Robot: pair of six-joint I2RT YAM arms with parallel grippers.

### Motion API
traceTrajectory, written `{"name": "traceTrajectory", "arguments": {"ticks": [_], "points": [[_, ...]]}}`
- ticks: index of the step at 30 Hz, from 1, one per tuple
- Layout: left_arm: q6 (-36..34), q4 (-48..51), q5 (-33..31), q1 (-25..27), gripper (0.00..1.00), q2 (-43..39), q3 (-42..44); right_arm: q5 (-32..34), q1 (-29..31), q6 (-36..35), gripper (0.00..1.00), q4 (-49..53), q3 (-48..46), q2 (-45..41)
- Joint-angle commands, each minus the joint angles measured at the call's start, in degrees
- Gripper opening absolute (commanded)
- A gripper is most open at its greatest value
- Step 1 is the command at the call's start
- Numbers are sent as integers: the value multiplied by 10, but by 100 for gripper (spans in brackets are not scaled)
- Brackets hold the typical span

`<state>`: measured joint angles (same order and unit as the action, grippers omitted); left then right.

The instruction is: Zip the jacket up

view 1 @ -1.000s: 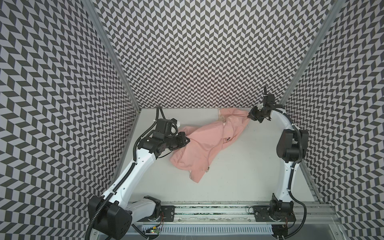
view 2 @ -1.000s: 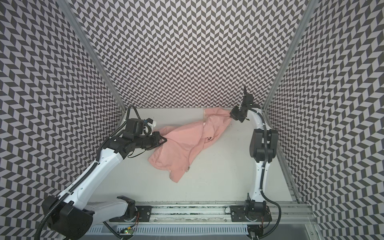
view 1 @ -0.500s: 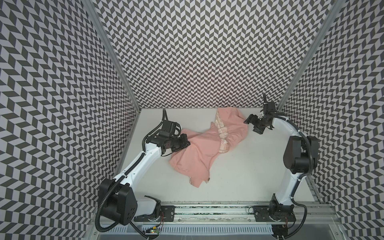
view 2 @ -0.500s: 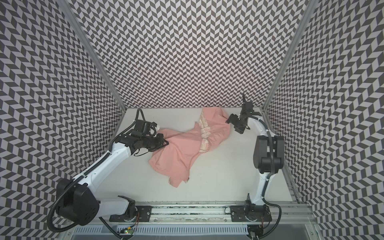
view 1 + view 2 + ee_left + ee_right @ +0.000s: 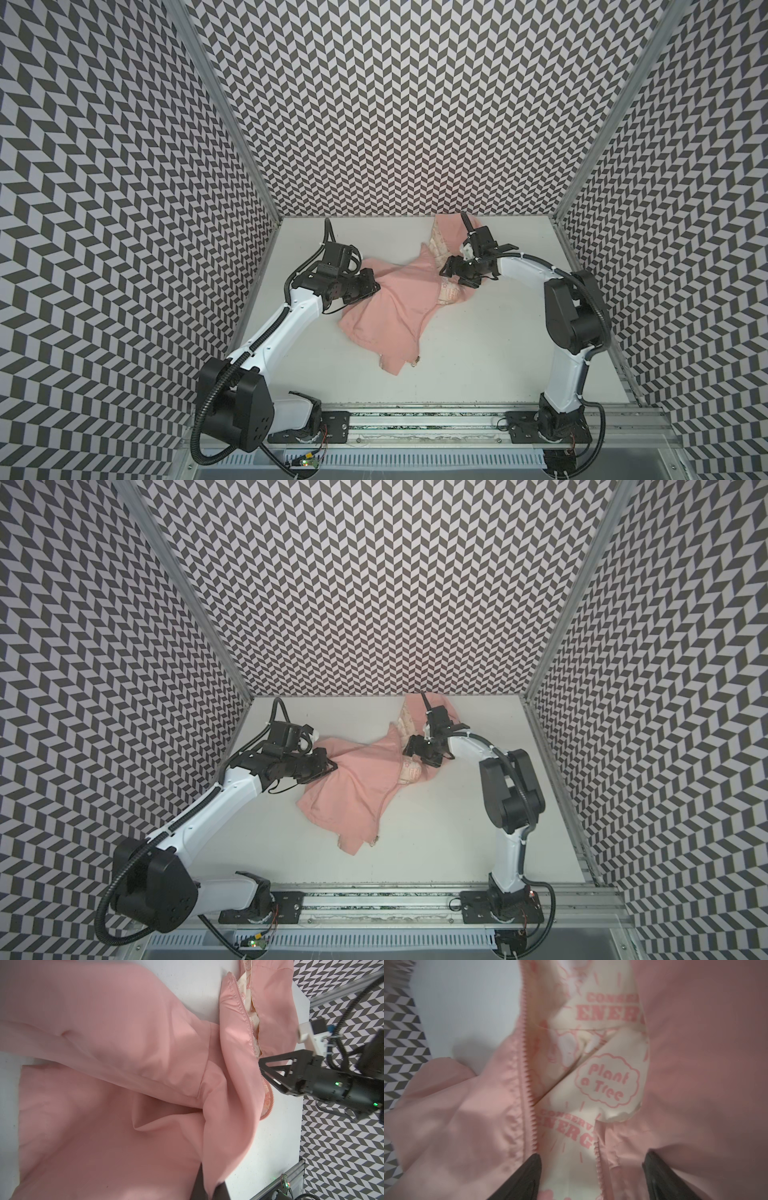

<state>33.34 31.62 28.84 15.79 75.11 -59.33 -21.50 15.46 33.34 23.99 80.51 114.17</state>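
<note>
Nearest you, past the metal rail [image 5: 415, 419] that carries both arm bases, the white table [image 5: 478, 353] holds the salmon-pink jacket [image 5: 386, 307]. It lies crumpled and slantwise across the middle of the table, and one narrow corner [image 5: 395, 365] points toward the rail.

Further in, on the jacket's left edge, your left end effector [image 5: 376, 286] is pressed together on a fold of the pink shell. In the left wrist view its dark fingertips [image 5: 199, 1186] pinch that fold, and the cloth rises in a ridge away from them.

At about the same depth, on the jacket's right side, your right end effector [image 5: 448, 270] hangs with its fingers spread. In the right wrist view the two fingers [image 5: 533, 1176] stand apart. Between them run one row of pink zipper teeth [image 5: 529, 1088] and the cream lining [image 5: 608, 1084], printed "Plant a Tree". The front lies open here, unzipped.

Farthest from you, the rest of the jacket [image 5: 432, 706] reaches the foot of the chevron back wall [image 5: 415, 104].
</note>
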Motion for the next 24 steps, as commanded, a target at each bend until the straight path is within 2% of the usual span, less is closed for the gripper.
{"name": "traceTrajectory", "arguments": {"ticks": [1,2,4,7,10,13,16,17,18,19,21,22,24], "points": [[5,-15,9,-3,0,-26,12,18,-4,-5,52,-2,42,13],[5,-17,10,-3,0,-29,16,26,-5,-9,41,7,51,14],[4,-19,13,-3,0,-36,24,32,-14,-21,25,31,71,9],[0,-12,18,-2,0,-40,26,38,-38,-35,10,64,86,-13],[1,-13,26,-3,0,-49,32,53,-66,-51,1,92,91,-44],[-1,-7,39,-1,0,-52,31,74,-103,-68,0,132,107,-70],[-5,0,48,6,0,-51,26,62,-135,-72,0,157,127,-82],[-7,-1,47,9,0,-50,25,56,-138,-74,3,163,134,-84],[-8,-3,42,13,0,-48,25,47,-135,-78,14,170,139,-85],[-8,-4,39,15,0,-45,25,32,-128,-79,30,172,139,-84],[-7,-12,35,15,0,-38,29,22,-99,-84,49,177,134,-80],[-7,-14,34,15,0,-33,30,32,-79,-89,56,179,126,-78],[-6,-18,32,16,0,-27,33,50,-39,-93,66,167,104,-75]]}}
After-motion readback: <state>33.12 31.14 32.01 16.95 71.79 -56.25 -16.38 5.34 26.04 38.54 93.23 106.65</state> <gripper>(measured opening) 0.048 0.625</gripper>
